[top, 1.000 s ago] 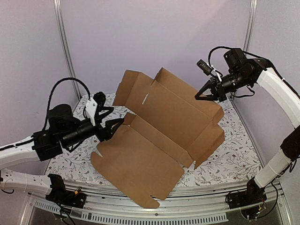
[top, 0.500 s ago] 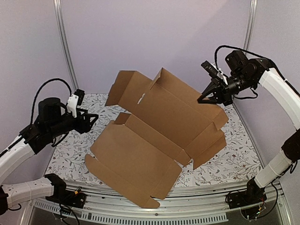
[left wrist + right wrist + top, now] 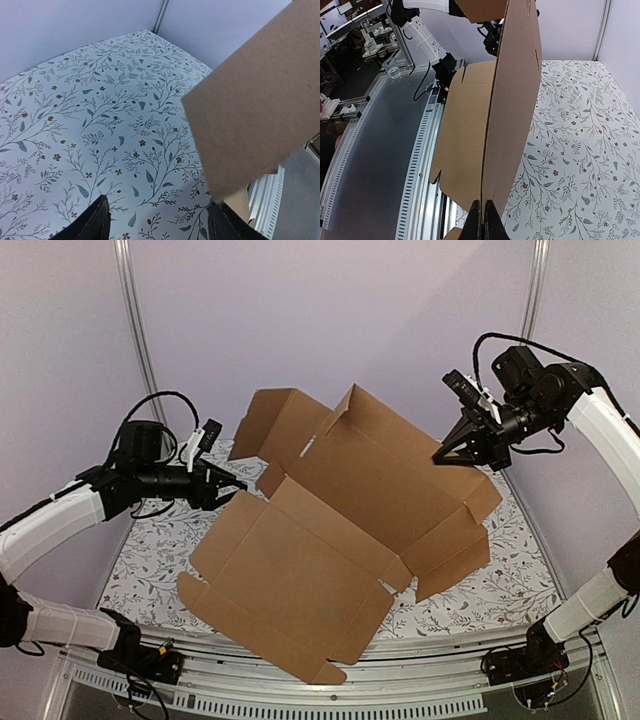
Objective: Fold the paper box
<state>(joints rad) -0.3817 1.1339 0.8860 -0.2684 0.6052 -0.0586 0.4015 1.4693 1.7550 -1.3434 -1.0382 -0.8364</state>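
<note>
The paper box is a brown die-cut cardboard sheet, partly unfolded, lying tilted across the table with its far side raised. My right gripper is shut on the raised far right edge of the sheet; in the right wrist view the fingertips pinch the cardboard edge-on. My left gripper stands open just left of the box's middle fold. In the left wrist view its fingers are spread over the cloth, and a cardboard corner hangs by the right finger with nothing between them.
A floral tablecloth covers the table. A slotted metal rail runs along the near edge, and the near panel of the box overhangs it. Upright frame posts and purple walls close in the back and sides.
My left arm pulled back from the box's left flap, then swung in again lower. The right gripper drifted right with the edge, and the rest of the sheet stayed about where it was.
</note>
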